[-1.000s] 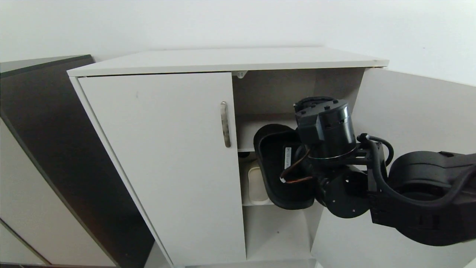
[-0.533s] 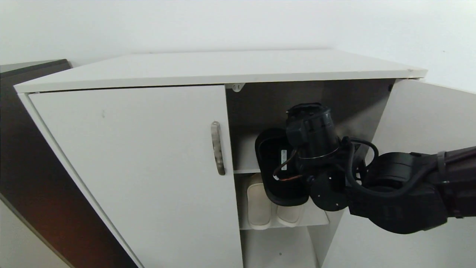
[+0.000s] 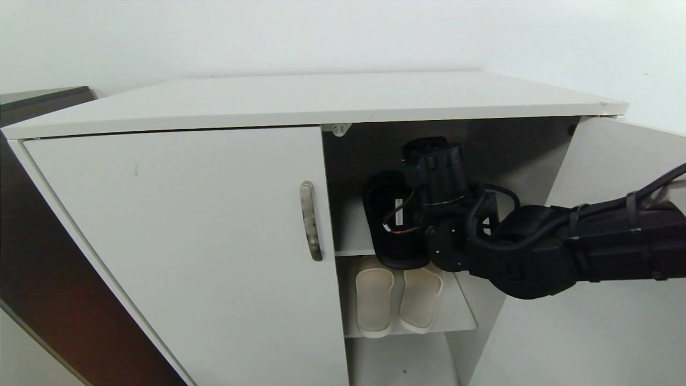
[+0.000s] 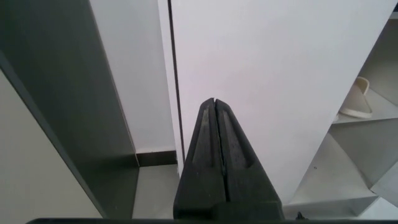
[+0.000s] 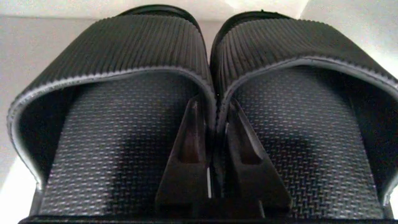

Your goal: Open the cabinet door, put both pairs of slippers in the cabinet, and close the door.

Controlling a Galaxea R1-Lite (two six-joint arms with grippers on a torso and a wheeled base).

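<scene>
Right wrist view: the right hand (image 5: pixel 216 146) has its fingers (image 5: pixel 193 143) nearly closed, pinching the touching inner side walls of the black slippers (image 5: pixel 118 118). The toe straps point away from the hand.

In the head view the black slippers (image 3: pixel 394 220) hang in the cabinet (image 3: pixel 321 99) opening past the open right door (image 3: pixel 616 225). Their long axis is close to level, and the heel end sits at the front edge of the upper shelf (image 3: pixel 351 236). That shelf lies ahead of the hand, so the pair likely needs only setting down and letting go. The white slippers (image 3: pixel 399 295) lie side by side on the lower shelf (image 3: pixel 461 321).

The left hand (image 4: pixel 214 143) is closed and empty, facing the closed left door (image 3: pixel 187 241).
</scene>
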